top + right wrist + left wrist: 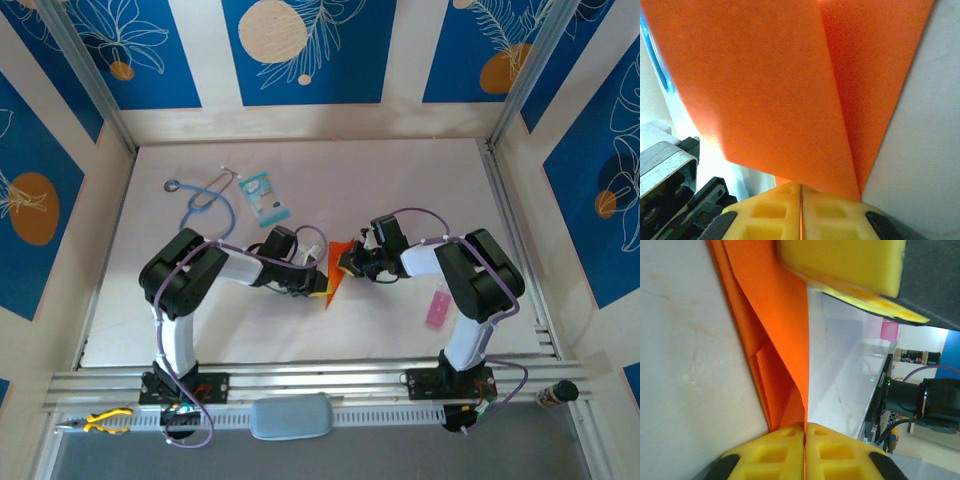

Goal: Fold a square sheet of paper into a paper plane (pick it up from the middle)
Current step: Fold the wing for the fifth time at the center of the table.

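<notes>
**Top view:** The left pincer (318, 275) and the right pincer (347, 262) meet nose to nose over the pale stone-look tabletop (400, 190). The thin, bright orange paper sheet (333, 283) sits between their tips as a narrow pointed wedge.

**Left wrist view:** The left pincer's yellow pads are pressed flat together, with a sliver of orange caught in the seam, so it grips the sheet's near edge. From there the sheet (775, 340) runs away from the tips in overlapping layers. The right pincer's yellow pad sits at its far end.

**Right wrist view:** The right pincer's pads are likewise closed on an orange edge. Two panels fan out ahead of the tips and meet along a crease just right of them.

The work looks mid-fold: the sheet is already layered and creased but not yet a slim dart. The next move probably calls for one pincer to anchor the crease while the other lets go. That freed pincer would then re-grip an outer panel and fold it over with the edges aligned, without tearing the paper.
</notes>
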